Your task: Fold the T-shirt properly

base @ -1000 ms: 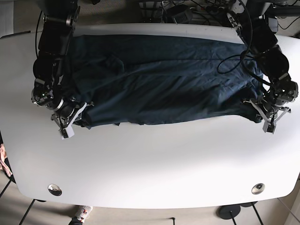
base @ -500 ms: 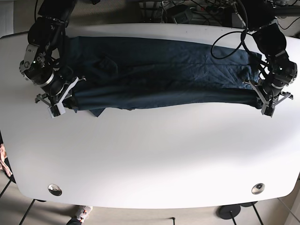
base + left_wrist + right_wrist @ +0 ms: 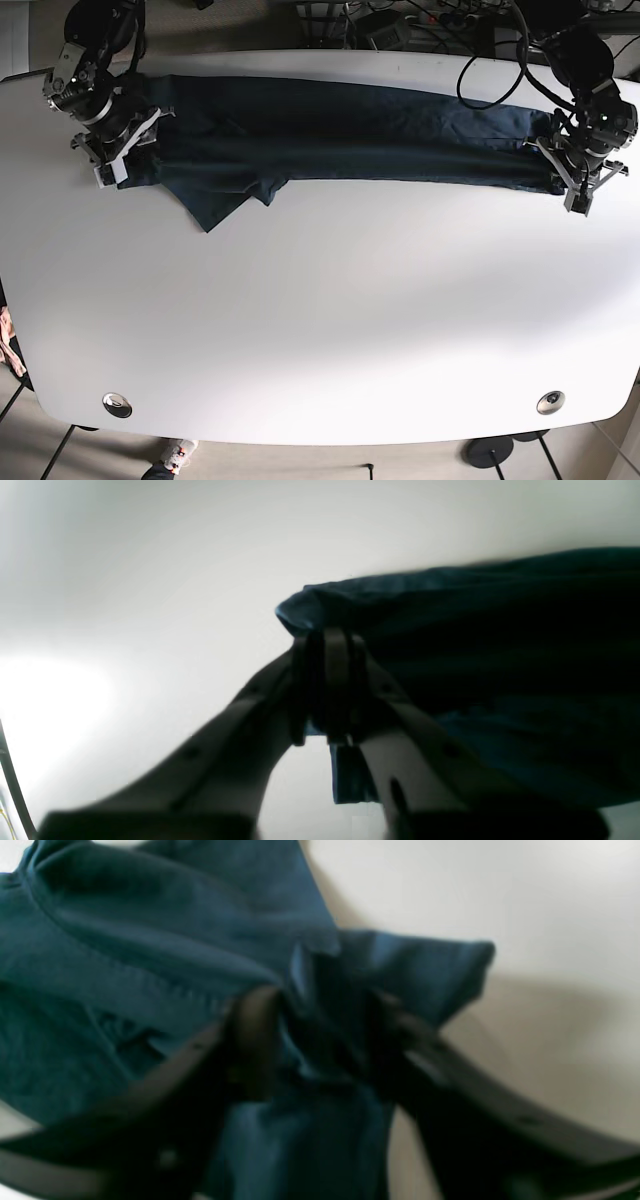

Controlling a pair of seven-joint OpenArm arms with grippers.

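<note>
T-shirt (image 3: 350,140), laid as a long band along the far edge of the white surface (image 3: 330,320), is gripped at both ends by clenched jaws of left gripper (image 3: 574,186) and right gripper (image 3: 108,166); lengthwise fold judged under way, lowering and letting go needed next.

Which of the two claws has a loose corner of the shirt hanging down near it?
The right gripper, at the base view's left. A pointed flap of the T-shirt droops onto the table beside it; by the left gripper the shirt's edge runs straight.

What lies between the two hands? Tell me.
In the base view, only the dark T-shirt spans from the right hand to the left hand, both clamped on it.
</note>
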